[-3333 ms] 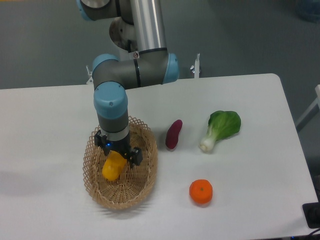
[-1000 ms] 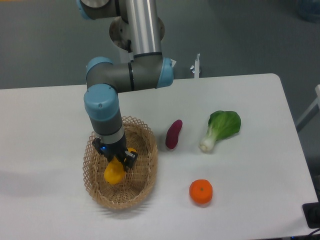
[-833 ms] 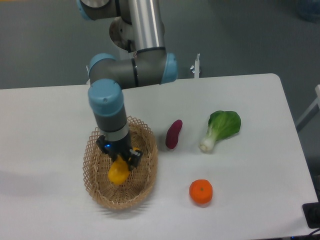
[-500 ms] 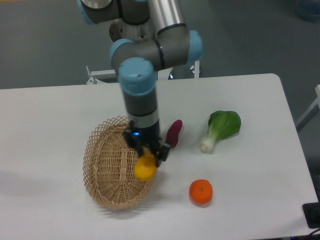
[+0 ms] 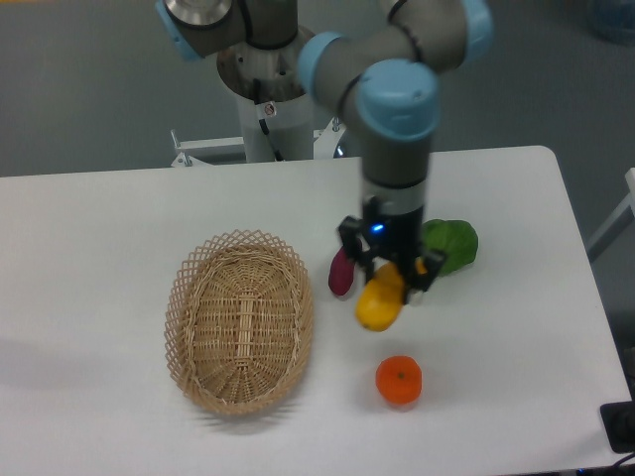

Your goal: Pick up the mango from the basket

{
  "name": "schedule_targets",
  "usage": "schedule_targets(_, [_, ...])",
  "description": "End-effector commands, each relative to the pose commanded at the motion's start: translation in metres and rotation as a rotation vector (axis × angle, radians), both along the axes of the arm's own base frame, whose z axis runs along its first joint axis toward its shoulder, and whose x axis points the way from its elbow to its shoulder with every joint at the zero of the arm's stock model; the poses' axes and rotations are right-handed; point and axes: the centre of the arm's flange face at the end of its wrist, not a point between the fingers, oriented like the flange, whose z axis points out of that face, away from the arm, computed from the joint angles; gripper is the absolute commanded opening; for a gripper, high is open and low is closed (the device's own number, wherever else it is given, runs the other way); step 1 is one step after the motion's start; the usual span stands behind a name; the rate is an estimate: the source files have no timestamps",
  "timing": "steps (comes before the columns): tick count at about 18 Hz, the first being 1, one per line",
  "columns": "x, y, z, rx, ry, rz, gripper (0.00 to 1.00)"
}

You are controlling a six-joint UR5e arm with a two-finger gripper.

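At three o'clock of basket (image 5: 241, 322): gripper (image 5: 391, 279) clamped on mango (image 5: 380, 301), airborne. Risk: smooth skin slipping out, dropping near tangerine (image 5: 398, 381).

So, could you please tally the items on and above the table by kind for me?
Fruit: 2, the mango in the gripper and the tangerine
Vegetables: 2, the purple tuber and the bok choy
Baskets: 1, the basket, with nothing in it
Total: 5
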Motion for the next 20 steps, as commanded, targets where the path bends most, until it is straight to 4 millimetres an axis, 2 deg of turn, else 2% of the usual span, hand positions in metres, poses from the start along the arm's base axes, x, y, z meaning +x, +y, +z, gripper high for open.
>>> schedule_targets(2, [-0.014, -0.017, 0.000, -0.010, 0.013, -0.030, 0.50])
schedule_targets(4, [-0.025, -0.025, -0.006, -0.020, 0.016, -0.055, 0.50])
schedule_targets(8, [-0.039, -0.030, -0.009, -0.026, 0.022, -0.071, 0.50])
schedule_targets(20, [-0.041, -0.030, -0.010, -0.026, 0.018, -0.069, 0.50])
